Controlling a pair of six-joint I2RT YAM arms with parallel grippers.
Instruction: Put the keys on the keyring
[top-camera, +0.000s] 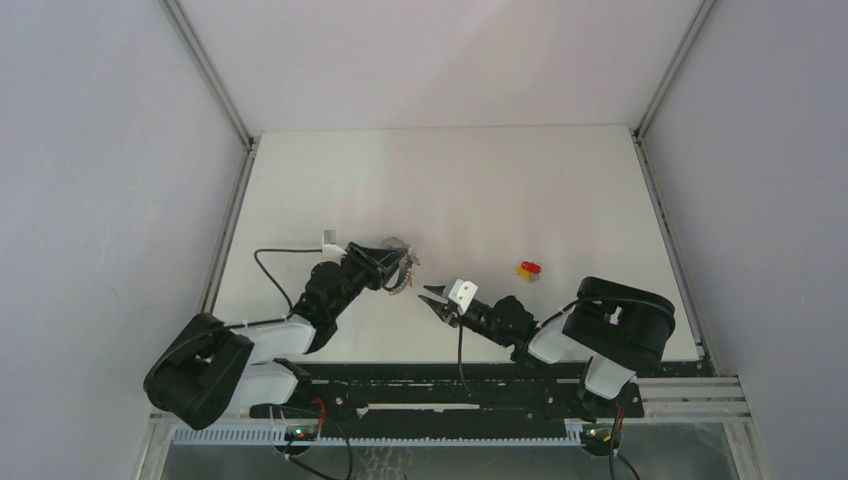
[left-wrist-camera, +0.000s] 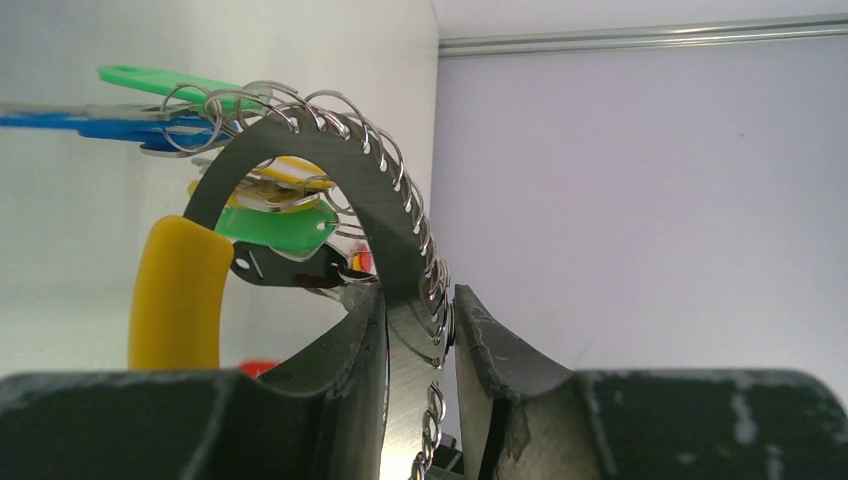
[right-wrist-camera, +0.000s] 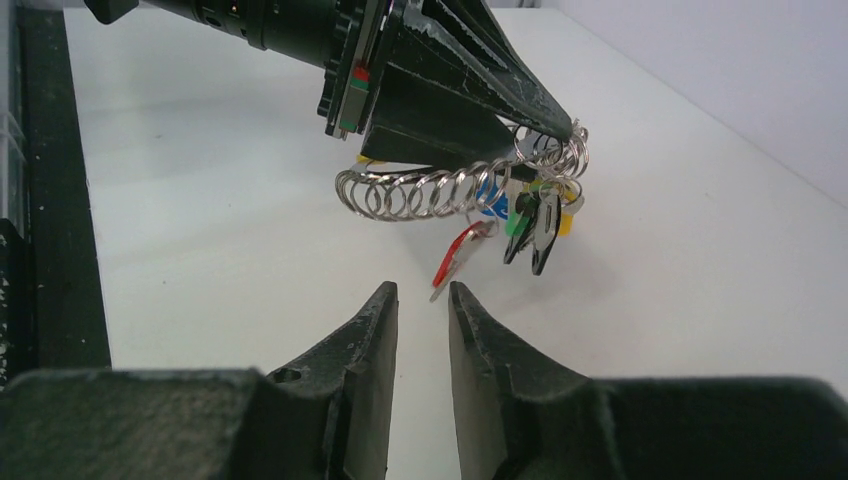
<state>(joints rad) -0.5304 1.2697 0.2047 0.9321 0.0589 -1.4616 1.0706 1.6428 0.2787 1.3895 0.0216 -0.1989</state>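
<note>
On the white table (top-camera: 450, 180), enclosed by pale grey walls (top-camera: 100, 150), the left gripper (left-wrist-camera: 420, 310) clamped the keyring (left-wrist-camera: 330, 160) while the right gripper (right-wrist-camera: 423, 295) stood narrowly parted and empty, near the keyring.

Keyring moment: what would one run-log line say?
left gripper: holds keyring aloft | right gripper: empty, facing it | loose keys: on table

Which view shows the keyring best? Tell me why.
Left wrist: the keyring fills it, grey band, loops and yellow sleeve clear, in the left gripper. Right wrist shows its loops and hanging keys; top only a speck.
</note>
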